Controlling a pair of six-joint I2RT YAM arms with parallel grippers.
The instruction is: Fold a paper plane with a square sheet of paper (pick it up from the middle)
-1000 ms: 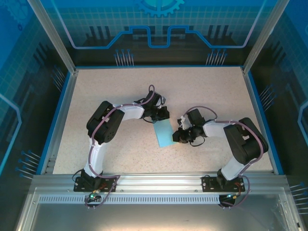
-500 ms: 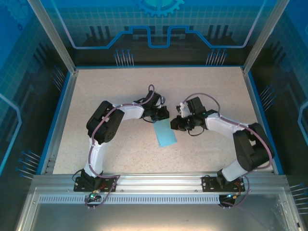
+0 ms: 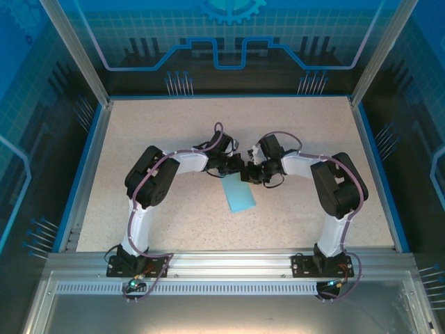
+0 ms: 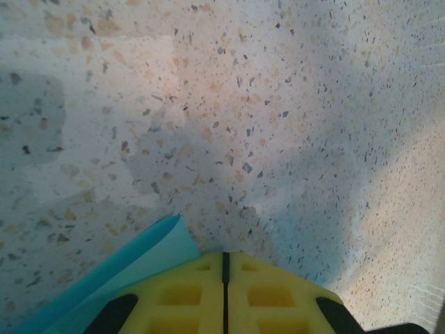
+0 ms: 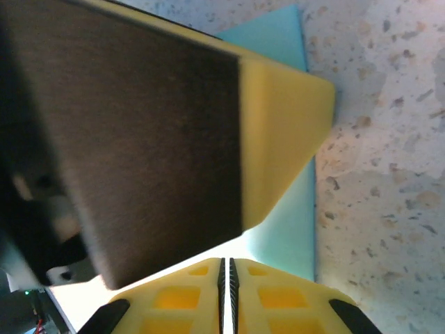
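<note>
Folded paper sheet [image 3: 240,196] is laid w/ long axis running from gripper tips toward arm bases. L gripper [image 4: 224,259] & R gripper [image 5: 224,263] are pressed together, side by side at its far end.

I can't read any words, numbers or labels anywhere. The blue back wall [image 3: 292,42] at the top of the frame has only drawn lines and a grid on it. A gear shape [image 3: 229,8] sits at the top middle, with no letters.

Bright, even light with soft shadows on the table [image 4: 299,209]; the left end effector [image 5: 299,104] looms blurred.
</note>
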